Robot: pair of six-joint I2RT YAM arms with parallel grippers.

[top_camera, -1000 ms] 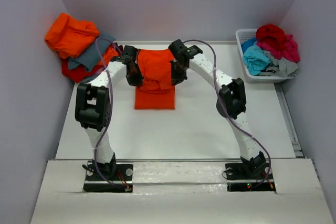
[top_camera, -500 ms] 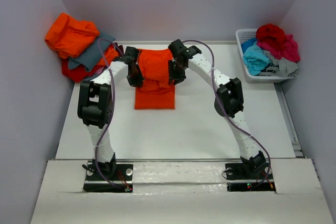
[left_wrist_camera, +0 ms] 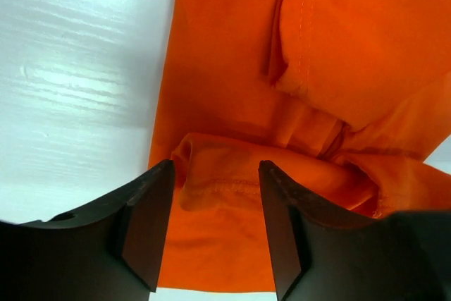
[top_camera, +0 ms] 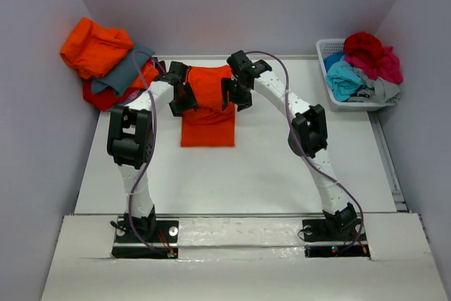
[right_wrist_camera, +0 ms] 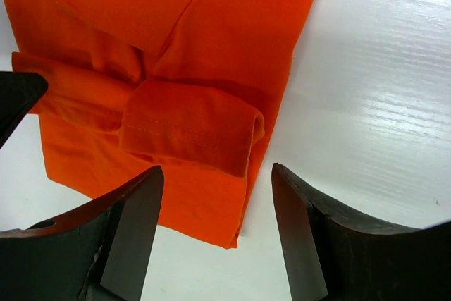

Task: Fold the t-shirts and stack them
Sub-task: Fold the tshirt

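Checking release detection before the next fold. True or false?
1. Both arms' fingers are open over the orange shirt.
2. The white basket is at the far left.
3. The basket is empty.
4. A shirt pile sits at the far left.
1. True. The left arm's fingers and the right arm's fingers stand apart and grip nothing, with the orange t-shirt lying partly folded beneath them.
2. False. The white basket stands at the far right.
3. False. It holds bunched shirts in red, crimson, turquoise and grey.
4. True. A loose pile of orange, grey and red shirts lies at the far left.
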